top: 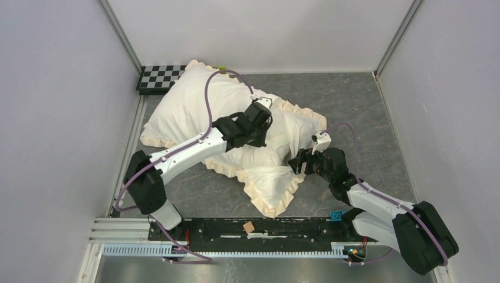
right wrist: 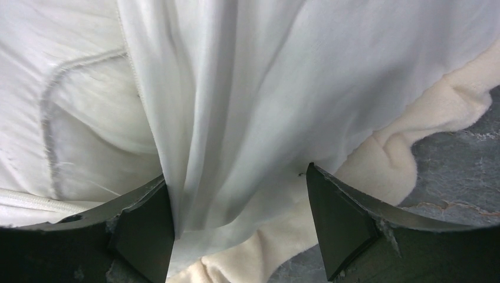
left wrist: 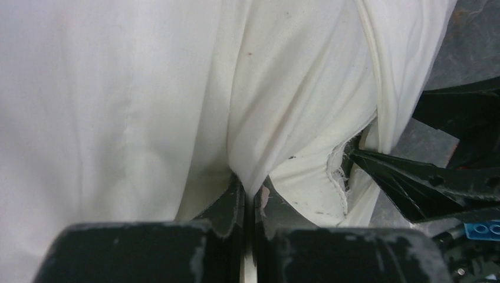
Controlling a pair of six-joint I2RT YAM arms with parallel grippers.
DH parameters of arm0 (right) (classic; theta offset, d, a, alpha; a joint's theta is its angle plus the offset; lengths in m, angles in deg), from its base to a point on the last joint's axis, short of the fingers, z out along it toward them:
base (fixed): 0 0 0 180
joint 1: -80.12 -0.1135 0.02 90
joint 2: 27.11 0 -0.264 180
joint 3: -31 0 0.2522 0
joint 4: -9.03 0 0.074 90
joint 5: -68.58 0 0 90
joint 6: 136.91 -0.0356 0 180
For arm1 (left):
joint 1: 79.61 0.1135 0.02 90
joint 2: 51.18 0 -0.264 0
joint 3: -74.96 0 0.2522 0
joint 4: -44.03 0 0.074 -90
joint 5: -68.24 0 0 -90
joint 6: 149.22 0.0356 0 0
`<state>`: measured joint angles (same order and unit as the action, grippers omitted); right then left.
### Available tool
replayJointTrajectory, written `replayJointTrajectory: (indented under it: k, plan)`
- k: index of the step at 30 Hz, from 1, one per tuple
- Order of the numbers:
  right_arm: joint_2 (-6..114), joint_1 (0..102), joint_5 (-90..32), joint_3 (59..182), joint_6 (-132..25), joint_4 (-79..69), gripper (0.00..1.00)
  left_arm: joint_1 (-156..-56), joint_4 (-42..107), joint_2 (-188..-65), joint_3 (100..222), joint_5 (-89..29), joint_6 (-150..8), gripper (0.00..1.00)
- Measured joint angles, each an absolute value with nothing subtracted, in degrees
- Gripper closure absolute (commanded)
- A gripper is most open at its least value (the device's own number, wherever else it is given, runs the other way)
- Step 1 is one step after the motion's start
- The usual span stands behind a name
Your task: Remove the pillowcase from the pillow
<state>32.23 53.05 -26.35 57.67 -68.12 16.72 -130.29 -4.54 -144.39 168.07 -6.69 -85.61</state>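
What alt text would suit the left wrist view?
The left gripper is shut on a fold of cream fabric, apparently the pillowcase, which fills most of the frame. At right, the right gripper's dark fingers show against the grey table.

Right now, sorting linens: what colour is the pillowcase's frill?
Cream: the pillowcase frill shows best in the top external view.

Smooth matt cloth pillowcase (top: pixel 268 183); matt mottled tabletop (top: pixel 359 100)
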Motion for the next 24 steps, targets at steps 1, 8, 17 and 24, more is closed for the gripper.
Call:
replayJointTrajectory:
  k: [1, 8, 17, 24]
  plan:
    - [32.8, 53.0, -26.3, 58.0, -68.1, 16.9, 0.19, -129.1, -4.8, -143.7, 168.1, -8.3, -85.6, 0.98]
    - [33.4, 52.9, -26.5, 58.1, -69.5, 19.0, 0.18, -124.6, -7.8, -139.0, 168.1, -14.3, -85.5, 0.97]
    - [34.2, 52.8, -29.0, 58.5, -71.1, 23.2, 0.13, -122.7, -11.9, -136.1, 172.1, -17.4, -85.5, 0.97]
    - [34.4, 52.8, -29.7, 58.5, -71.4, 23.8, 0.07, -122.4, -14.1, -135.6, 173.4, -17.6, -85.5, 0.98]
